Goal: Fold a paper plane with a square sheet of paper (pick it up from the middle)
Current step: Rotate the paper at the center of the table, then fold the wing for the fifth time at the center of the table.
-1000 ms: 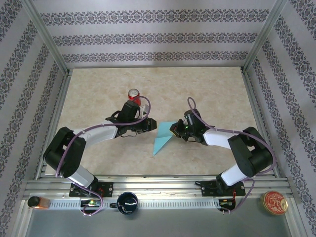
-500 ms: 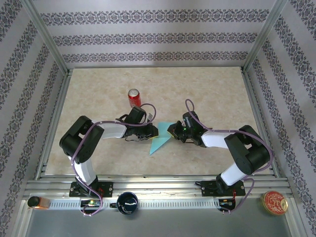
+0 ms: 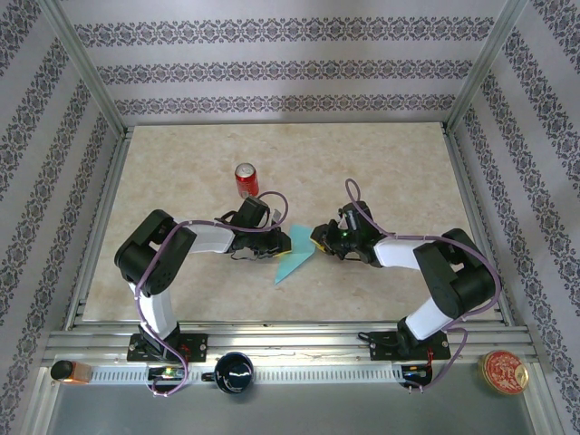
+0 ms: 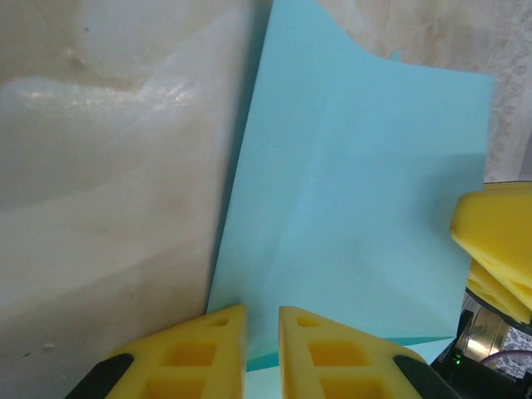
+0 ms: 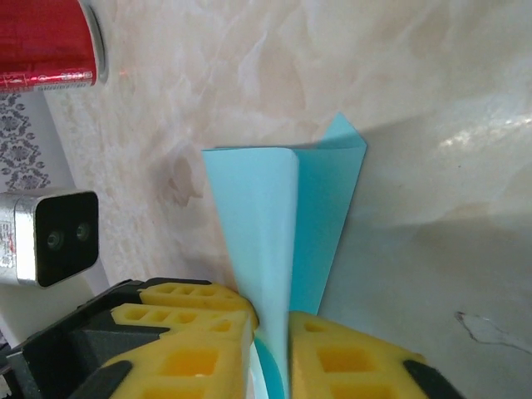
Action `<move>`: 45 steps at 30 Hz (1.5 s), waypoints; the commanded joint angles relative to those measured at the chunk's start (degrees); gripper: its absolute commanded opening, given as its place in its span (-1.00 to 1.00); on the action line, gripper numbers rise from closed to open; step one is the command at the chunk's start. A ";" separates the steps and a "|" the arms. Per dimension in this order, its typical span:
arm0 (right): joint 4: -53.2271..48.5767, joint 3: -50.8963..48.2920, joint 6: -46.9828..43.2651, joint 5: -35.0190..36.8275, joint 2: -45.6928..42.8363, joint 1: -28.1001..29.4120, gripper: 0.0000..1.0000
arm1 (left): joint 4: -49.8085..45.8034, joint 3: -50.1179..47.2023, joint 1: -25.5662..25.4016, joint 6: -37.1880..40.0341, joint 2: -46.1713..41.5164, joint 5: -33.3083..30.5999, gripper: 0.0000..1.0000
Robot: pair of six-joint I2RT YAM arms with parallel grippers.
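Left fingers (image 4: 241,317) are resting on and right fingers (image 5: 246,317) are pinching the part-folded turquoise sheet of paper (image 3: 292,261) from 9 and 3 o'clock at desk (image 3: 381,163) centre, likely steadying its crease for the next fold.

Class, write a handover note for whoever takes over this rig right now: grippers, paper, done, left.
Left gripper: slightly open at an edge of the paper.
Right gripper: shut on its standing fold.
Paper: between both arms mid-table, nearer than the red can.
Done: folded into a narrow pointed shape.
Left: probably final creases and setting it down; how finished it is, I cannot tell.
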 commanded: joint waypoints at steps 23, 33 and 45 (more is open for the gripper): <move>-0.32 0.79 3.66 -0.98 -1.99 -0.28 -0.91 | -19.32 3.98 -26.36 27.19 -12.62 -45.93 -0.06; -0.23 0.31 4.27 -0.38 -2.69 0.08 -0.91 | -22.39 7.41 -30.04 27.08 -6.93 -53.98 -0.03; 0.37 0.71 4.54 -1.15 -2.26 0.17 -0.91 | -23.17 8.41 -30.26 27.51 -4.66 -55.72 -0.16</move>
